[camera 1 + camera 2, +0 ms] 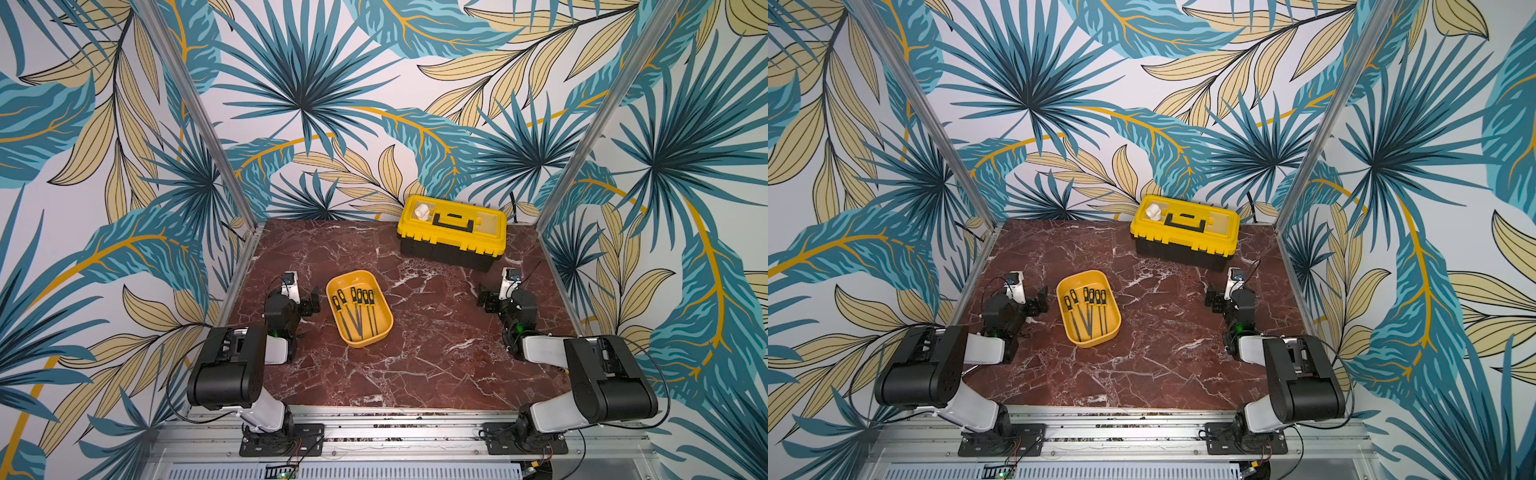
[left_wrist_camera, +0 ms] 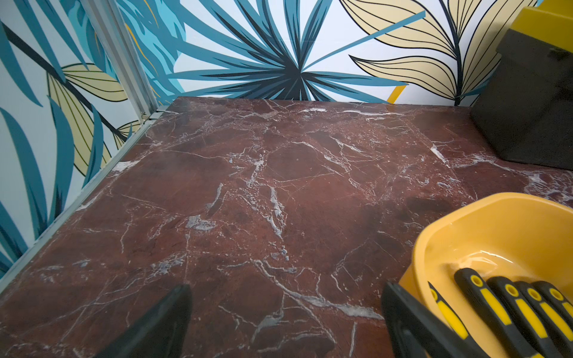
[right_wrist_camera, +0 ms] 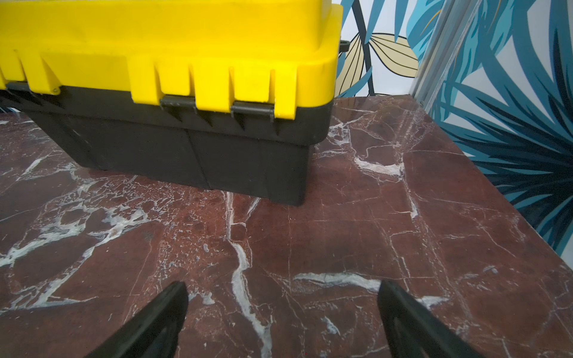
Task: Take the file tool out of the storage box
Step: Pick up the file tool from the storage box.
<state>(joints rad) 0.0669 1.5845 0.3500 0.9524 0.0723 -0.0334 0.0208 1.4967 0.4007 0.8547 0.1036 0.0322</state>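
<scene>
File tools (image 1: 358, 308) in storage box (image 1: 352, 277), untouched

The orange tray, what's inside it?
Six file tools with black-and-yellow handles lie in the storage box, some blades crossing. Nothing else shows, but the tray floor right under them is covered.

- Nothing readable anywhere in these shots, honestly.
- The toolbox (image 3: 173, 40) lid is plain yellow plastic up close, with no legible brand or label.
- The file handles (image 2: 483, 297) in the storage box (image 2: 465, 217) only show yellow stripes and ringed dots, no lettering.
</scene>
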